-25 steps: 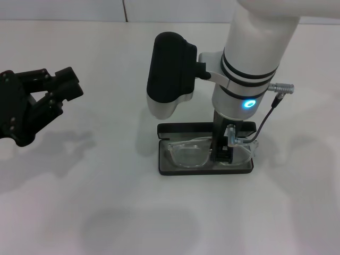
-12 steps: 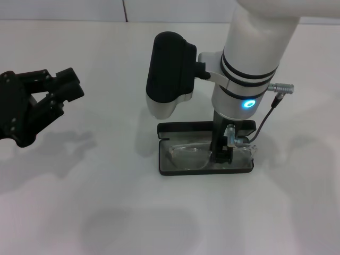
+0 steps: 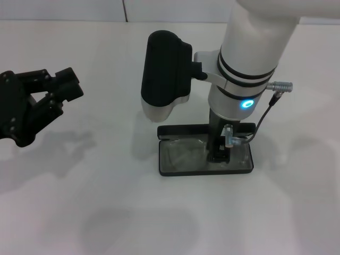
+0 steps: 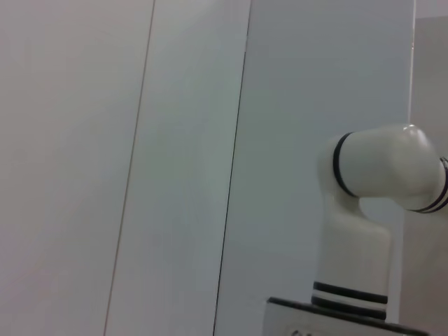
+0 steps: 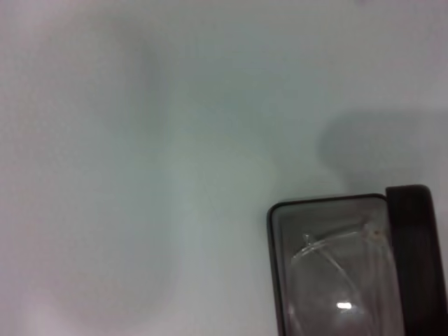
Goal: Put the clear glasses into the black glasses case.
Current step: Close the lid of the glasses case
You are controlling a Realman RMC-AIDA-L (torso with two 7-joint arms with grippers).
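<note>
White tabletop (image 3: 79, 212) bears rectangular black glasses case (image 3: 175, 171), transparent clear glasses (image 3: 183, 154).

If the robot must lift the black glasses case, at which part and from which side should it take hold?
Probably from above, across the short width of the black glasses case, near its bare left end: it lies flat and open on the table, the right gripper occupies its right part, and the clear glasses lie inside.

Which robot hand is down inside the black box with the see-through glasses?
The right gripper, reaching into the open black glasses case where the clear glasses lie. The left gripper hangs far off.
</note>
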